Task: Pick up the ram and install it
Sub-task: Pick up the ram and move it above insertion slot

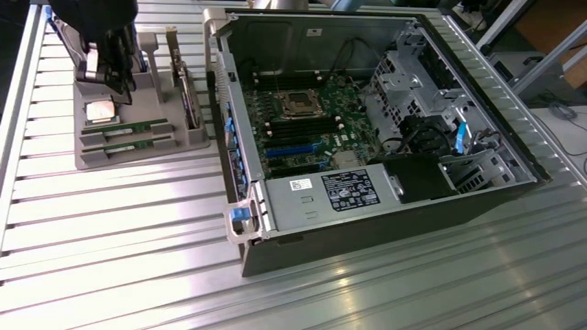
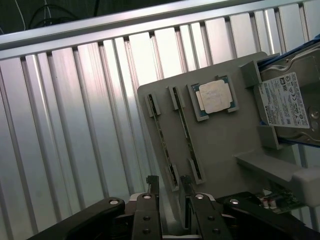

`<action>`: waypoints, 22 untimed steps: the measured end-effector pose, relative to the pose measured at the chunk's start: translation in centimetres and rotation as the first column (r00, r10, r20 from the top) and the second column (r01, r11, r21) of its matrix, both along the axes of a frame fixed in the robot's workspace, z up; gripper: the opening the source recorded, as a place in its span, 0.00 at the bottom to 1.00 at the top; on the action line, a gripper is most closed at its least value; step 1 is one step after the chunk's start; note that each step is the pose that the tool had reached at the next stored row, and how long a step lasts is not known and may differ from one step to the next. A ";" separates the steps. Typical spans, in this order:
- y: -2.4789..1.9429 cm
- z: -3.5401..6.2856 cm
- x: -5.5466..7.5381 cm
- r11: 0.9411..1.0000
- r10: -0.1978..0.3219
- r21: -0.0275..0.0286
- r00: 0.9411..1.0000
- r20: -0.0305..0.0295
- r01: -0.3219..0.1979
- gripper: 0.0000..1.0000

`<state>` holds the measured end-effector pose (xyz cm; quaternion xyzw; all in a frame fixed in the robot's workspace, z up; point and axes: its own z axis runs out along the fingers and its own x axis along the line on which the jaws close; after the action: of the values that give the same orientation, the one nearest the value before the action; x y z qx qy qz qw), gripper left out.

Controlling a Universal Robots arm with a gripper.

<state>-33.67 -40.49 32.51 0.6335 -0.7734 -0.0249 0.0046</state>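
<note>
So, the arm [image 1: 92, 20] is hung over the grey tray [image 1: 92, 161] at the exterior view's left. The gripper [image 2: 169, 186] is aimed down at it, jaws only a little apart, and nothing is held. Two sticks can be counted in the tray's slots: the first ram [image 2: 162, 137] and the second ram [image 2: 187, 135], stood on edge side by side. One processor chip [image 2: 215, 96] and one hard drive [image 2: 290, 102] are parked alongside. Each stick is seen as long, thin and green.

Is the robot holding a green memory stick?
No, the open end effector is empty; one ram stick and the other ram stick lie in the grey tray.
</note>
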 end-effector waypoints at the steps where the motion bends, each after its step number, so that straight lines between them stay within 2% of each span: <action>1: 0.00 -0.03 0.0 1.000 0.000 0.000 1.000 0.000 0.000 0.30; 22: -0.08 -0.99 0.0 1.000 0.000 0.000 1.000 0.000 0.000 0.30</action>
<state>-33.67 -40.58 31.52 0.6335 -0.7733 -0.0249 0.0046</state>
